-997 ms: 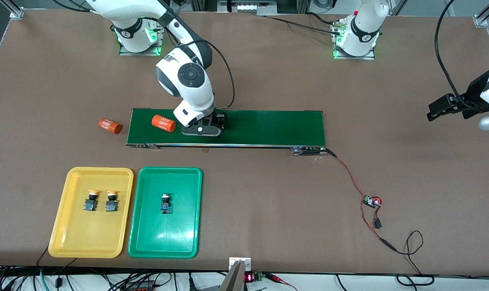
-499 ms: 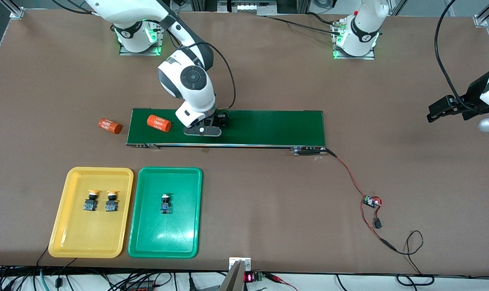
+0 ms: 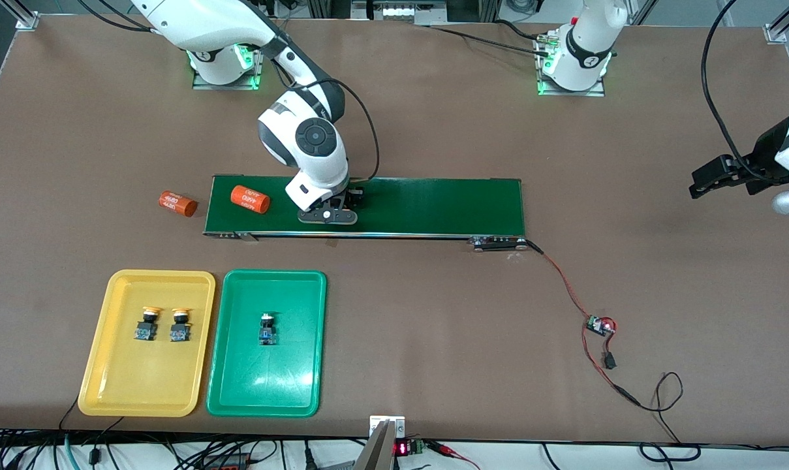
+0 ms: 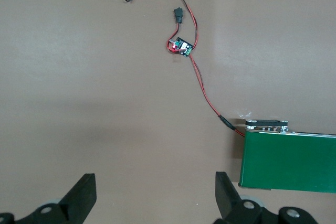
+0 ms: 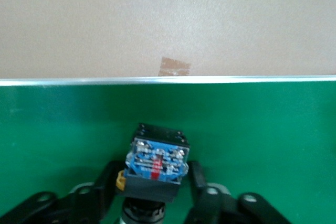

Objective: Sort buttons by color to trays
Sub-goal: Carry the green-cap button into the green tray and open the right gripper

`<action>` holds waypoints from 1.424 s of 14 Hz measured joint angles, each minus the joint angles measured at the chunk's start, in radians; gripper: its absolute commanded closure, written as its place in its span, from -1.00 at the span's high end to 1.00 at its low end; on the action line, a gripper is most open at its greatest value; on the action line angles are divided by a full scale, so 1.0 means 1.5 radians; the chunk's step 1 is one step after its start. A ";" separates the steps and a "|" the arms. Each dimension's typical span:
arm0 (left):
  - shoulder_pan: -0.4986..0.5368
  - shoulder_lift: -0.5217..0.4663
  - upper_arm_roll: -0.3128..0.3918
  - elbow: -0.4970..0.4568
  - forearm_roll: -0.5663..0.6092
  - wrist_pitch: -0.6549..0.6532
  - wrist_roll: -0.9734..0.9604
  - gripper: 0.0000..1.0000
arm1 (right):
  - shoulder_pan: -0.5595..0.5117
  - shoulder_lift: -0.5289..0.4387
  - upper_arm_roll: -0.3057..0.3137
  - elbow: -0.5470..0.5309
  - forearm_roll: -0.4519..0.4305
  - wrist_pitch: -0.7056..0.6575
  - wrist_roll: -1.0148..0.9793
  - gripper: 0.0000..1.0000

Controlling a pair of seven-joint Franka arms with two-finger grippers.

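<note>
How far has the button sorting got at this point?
Done: two yellow-capped push buttons lie in the yellow plastic tray, one button in the green plastic tray. In hand: right hand grips a fourth button on the dark-green conveyor belt. Left: traying it. Left hand waits, open.

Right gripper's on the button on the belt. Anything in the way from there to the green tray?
Nothing visible. The right gripper has its fingers on both sides of the button on the conveyor belt. Only bare table lies between the belt and the green tray. The orange cylinder lies off that path.
</note>
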 measured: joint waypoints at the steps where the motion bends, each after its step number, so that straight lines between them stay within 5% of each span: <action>1: 0.000 0.000 0.000 0.000 0.000 0.000 0.000 1.00 | -0.004 -0.002 0.000 0.004 0.000 0.000 0.000 -0.97; 7: 0.000 0.000 0.000 0.000 0.000 0.000 0.000 1.00 | -0.046 -0.019 -0.006 0.144 -0.003 -0.059 -0.068 -1.00; 9: 0.000 0.000 0.000 0.000 0.000 0.001 0.000 1.00 | -0.050 -0.003 -0.041 0.204 -0.004 -0.060 -0.142 -1.00; 13: 0.000 0.007 0.000 0.000 0.000 0.009 0.000 1.00 | -0.065 0.143 -0.095 0.354 -0.003 0.031 -0.263 -1.00; 16: 0.001 0.015 0.001 0.000 0.000 0.010 0.000 1.00 | -0.064 0.241 -0.114 0.400 -0.007 0.130 -0.272 -0.97; 19: 0.007 0.019 0.002 0.000 0.000 0.012 0.000 1.00 | -0.063 0.276 -0.118 0.414 -0.008 0.162 -0.272 -0.49; 20: 0.009 0.020 0.003 0.000 0.000 0.012 0.000 1.00 | -0.062 0.278 -0.119 0.416 -0.008 0.162 -0.273 -0.16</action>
